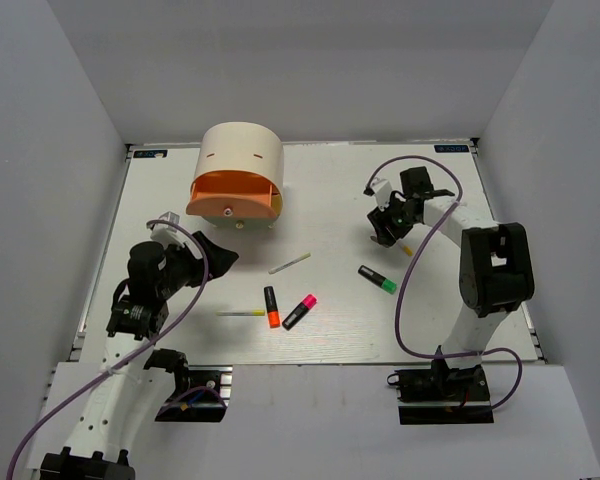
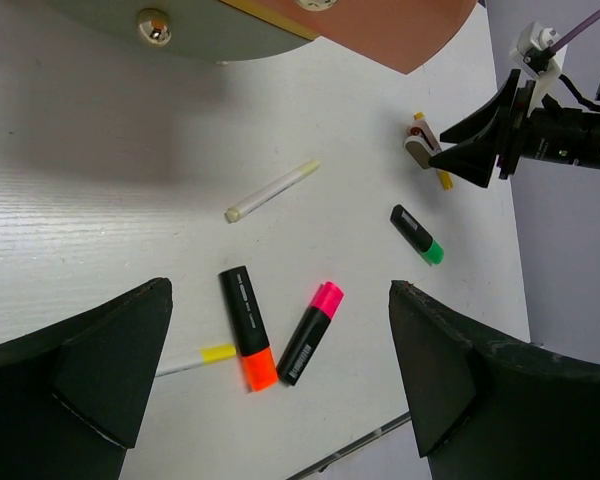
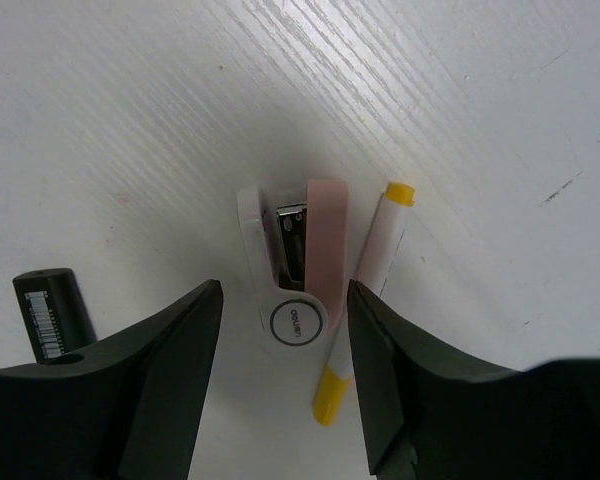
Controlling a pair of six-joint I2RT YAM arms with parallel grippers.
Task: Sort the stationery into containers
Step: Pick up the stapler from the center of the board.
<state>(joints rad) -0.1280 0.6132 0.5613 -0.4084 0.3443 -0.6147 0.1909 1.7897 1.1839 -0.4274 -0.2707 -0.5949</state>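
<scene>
Right hand [image 3: 284, 290]: released, fingers down on either side of the pink-white piece [image 3: 325, 230], not yet pinching it; they straddle it so that one squeeze can take it by its long sides
Pink-white piece: flat on the table [image 1: 330, 190] at the far right, well apart from the cabinet [image 1: 242, 155]
Thin pen [image 3: 380, 240]: lies just beside the piece, against the inner face of one finger; I judge it could get caught in the squeeze
Left hand [image 2: 280, 290]: released and spread wide, grasping nothing, hanging to the left of the middle cluster, probably waiting its turn
Orange drawer [image 1: 235, 200]: pulled out of the cabinet, so it is ready to take things
Loose on the table: orange highlighter [image 2: 248, 328] and pink highlighter [image 2: 312, 330] side by side, green highlighter [image 2: 417, 235] nearer the right hand, pale pen [image 2: 272, 191] between cluster and cabinet
Progress: early by my reading, with most stationery unsorted
</scene>
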